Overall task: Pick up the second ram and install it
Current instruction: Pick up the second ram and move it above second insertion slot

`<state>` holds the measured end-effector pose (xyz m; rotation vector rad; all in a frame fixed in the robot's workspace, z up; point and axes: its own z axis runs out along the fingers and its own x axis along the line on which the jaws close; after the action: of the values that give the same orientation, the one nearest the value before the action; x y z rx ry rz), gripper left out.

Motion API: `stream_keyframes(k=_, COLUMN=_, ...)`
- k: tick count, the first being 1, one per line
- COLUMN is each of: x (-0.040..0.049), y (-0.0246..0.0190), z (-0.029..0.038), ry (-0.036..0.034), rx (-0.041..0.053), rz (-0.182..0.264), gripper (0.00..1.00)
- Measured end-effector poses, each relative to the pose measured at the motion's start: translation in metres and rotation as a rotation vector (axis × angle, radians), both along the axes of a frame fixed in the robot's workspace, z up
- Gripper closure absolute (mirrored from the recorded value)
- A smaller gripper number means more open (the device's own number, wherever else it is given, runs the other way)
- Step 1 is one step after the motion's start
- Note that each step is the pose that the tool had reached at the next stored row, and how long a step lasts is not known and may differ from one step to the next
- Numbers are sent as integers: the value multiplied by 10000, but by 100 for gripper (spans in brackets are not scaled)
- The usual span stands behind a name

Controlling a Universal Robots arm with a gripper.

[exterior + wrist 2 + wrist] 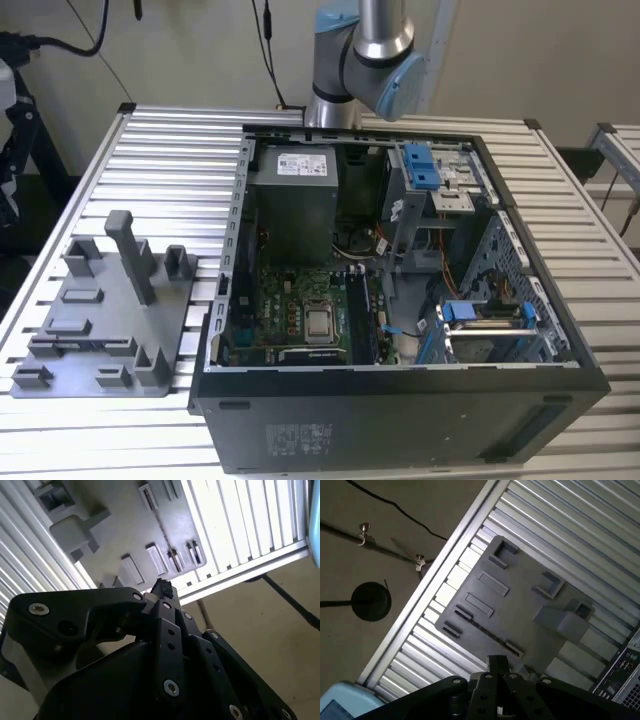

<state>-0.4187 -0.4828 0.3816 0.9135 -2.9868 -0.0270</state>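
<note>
Closest to the lens in both wrist views is the black gripper (497, 662). Its fingers are drawn together, and nothing shows between them. It hangs well above the work surface, touching nothing.

Below it lies a grey fixture plate (520, 605) with raised blocks and shallow pockets. A thin dark strip runs along one long slot of this plate, between two small end brackets. I judge this strip to be the second ram (487, 632), standing on edge in its holder — though it is too slim to be sure, and no label can be made out.

The plate rests on a ribbed metal table (170, 140). In the exterior view the plate sits on the exterior view's left, just beside an open black computer case (400, 420). Inside the case are a green motherboard (290, 300), a grey power supply and blue drive clips. Dark memory slots (362, 315) run beside the processor socket; how many are filled cannot be told.

Beyond the case rises the silver and blue robot arm (365, 60).

Judging by this, the task is at its start — the stick is not yet gripped, and both pick-up and installation remain.
</note>
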Motion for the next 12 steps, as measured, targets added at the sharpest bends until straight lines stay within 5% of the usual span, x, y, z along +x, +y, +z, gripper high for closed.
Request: stream_keyframes(k=12, x=0, y=0, z=-5, ry=-34, rx=-37, rz=2038, gripper=89)
